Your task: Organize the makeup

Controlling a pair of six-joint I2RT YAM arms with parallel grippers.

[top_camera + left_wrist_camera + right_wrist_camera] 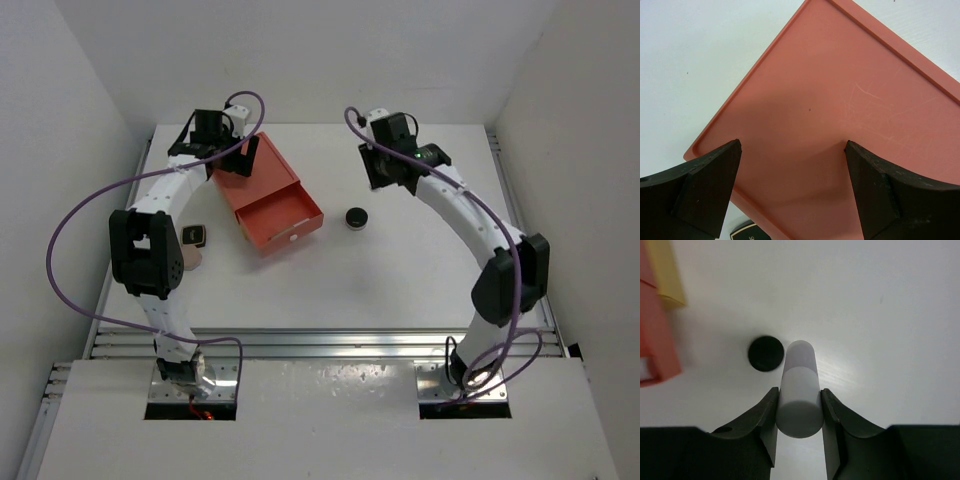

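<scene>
Near the far left corner of the desk (pixel 420 290) lies a big coral-red drawer box (pixel 258 178). Its drawer (pixel 285 215) is pulled out toward the middle of the desk. The left arm (pixel 150 245) reaches over the box. The left jaws are wide apart above the flat red top, and the wrist view does not show them touching it.

Close to the middle of the desk sits a small black round compact (pixel 356 217), just beside the open drawer. By the left edge lies a small dark square case (pixel 197 236). A pale peach thing (pixel 190 258) peeks out beside the arm, just nearer than the case. It is partly hidden, so I cannot tell what it is.

The right arm (pixel 480 235) bends over toward the far side of the desk. The right jaws are clamped on a small white tube (pixel 799 390), one on each side of it. The tube is held up off the desk. In the right wrist view the black compact lies on the desk just beside the tip of the tube.
</scene>
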